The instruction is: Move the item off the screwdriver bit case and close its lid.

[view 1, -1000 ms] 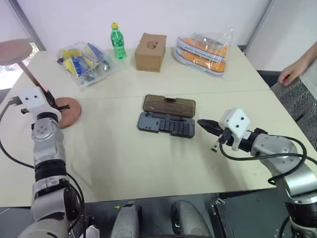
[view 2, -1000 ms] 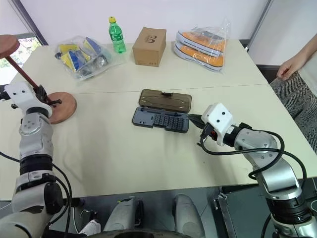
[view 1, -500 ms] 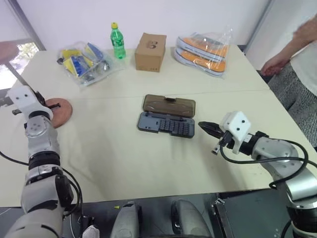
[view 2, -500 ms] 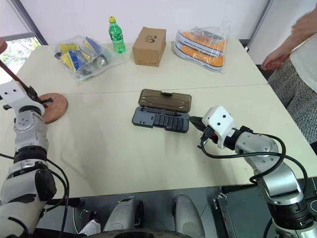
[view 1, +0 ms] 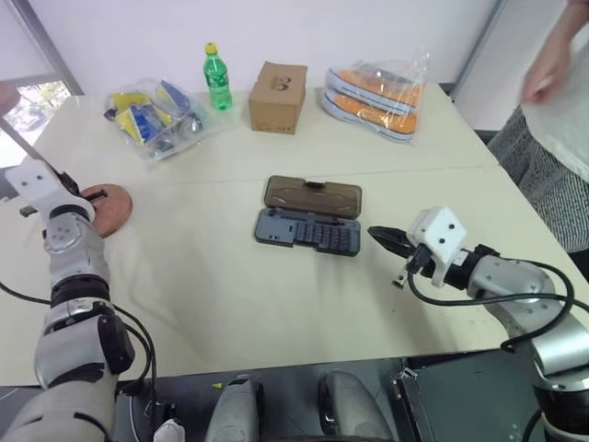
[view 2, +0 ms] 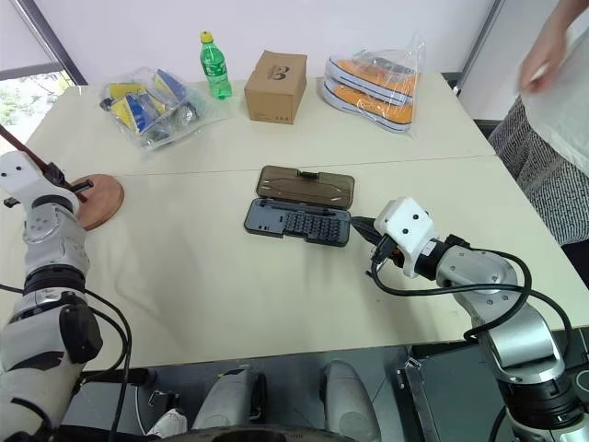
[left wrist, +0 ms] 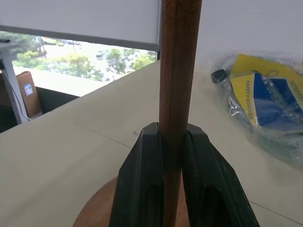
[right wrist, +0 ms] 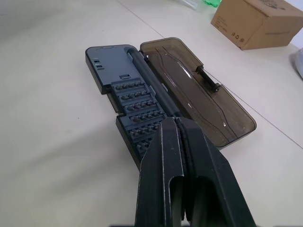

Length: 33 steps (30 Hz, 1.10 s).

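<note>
The item is a reddish-brown wooden stand, tilted at the table's far left. Its round base (view 1: 103,208) sits low by the table surface, and my left gripper (left wrist: 173,130) is shut on its thin rod (left wrist: 176,56). The top disc is cut off by the picture's left edge. The screwdriver bit case lies open mid-table, with its dark grey tray (view 1: 308,232) nearer me. The smoky-brown lid (view 1: 313,194) lies flat behind the tray. My right gripper (view 1: 379,237) is shut and empty, and points at the tray's right end from just beside it.
Along the table's far edge stand a green bottle (view 1: 217,76), a cardboard box (view 1: 278,97), a bag of blue and yellow packs (view 1: 152,115) and bagged orange shoes (view 1: 382,97). A person (view 1: 552,110) stands at the table's right side.
My left gripper has carried the stand further left, away from the case. The person's hand at the right has risen. My right gripper has kept still.
</note>
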Each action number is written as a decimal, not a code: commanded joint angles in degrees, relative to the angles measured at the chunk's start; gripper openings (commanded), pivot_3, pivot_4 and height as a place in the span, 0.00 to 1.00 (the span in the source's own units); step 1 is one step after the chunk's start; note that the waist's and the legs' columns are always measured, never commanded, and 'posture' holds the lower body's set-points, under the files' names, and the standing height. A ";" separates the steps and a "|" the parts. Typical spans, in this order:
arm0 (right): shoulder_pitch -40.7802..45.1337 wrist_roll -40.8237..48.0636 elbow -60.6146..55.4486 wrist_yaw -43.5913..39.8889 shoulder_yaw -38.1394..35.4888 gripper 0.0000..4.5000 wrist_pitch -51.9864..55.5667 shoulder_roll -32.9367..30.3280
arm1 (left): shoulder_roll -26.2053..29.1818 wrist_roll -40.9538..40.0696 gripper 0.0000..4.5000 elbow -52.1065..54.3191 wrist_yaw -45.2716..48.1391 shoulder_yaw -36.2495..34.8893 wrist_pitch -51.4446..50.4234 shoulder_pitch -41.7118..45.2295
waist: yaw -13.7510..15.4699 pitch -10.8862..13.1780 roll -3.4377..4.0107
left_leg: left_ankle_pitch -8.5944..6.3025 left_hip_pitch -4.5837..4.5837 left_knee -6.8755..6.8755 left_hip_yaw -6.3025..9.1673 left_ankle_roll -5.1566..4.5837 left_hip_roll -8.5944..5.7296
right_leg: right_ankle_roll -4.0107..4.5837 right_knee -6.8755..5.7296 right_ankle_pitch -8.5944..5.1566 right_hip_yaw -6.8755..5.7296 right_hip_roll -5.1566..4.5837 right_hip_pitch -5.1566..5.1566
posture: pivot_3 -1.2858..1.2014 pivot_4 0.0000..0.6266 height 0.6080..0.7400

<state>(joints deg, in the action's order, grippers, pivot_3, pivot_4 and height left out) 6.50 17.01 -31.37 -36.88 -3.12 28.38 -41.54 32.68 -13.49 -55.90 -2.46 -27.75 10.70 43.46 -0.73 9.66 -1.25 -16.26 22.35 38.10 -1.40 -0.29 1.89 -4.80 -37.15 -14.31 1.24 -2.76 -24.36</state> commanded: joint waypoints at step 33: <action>7.12 -2.48 5.19 4.65 -1.71 0.00 -1.09 2.91 | -15.57 -0.63 0.99 60.48 9.60 20.80 -28.84 -27.38 | 0.02 -0.01 -0.02 | 0.03 0.03 0.02 0.02 0.05 -0.10 | 0.02 0.04 0.00 0.04 -0.07 0.04 | 0.52 0.24 1.00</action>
<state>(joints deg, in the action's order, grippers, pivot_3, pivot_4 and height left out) 12.54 14.59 -25.56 -32.85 -3.27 27.65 -39.03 16.47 -15.21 5.23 5.36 -8.17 -18.57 16.06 -0.71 9.65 -1.28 -16.23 22.36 38.11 -1.38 -0.24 1.81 -4.78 -37.10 -14.31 1.31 -2.80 -24.33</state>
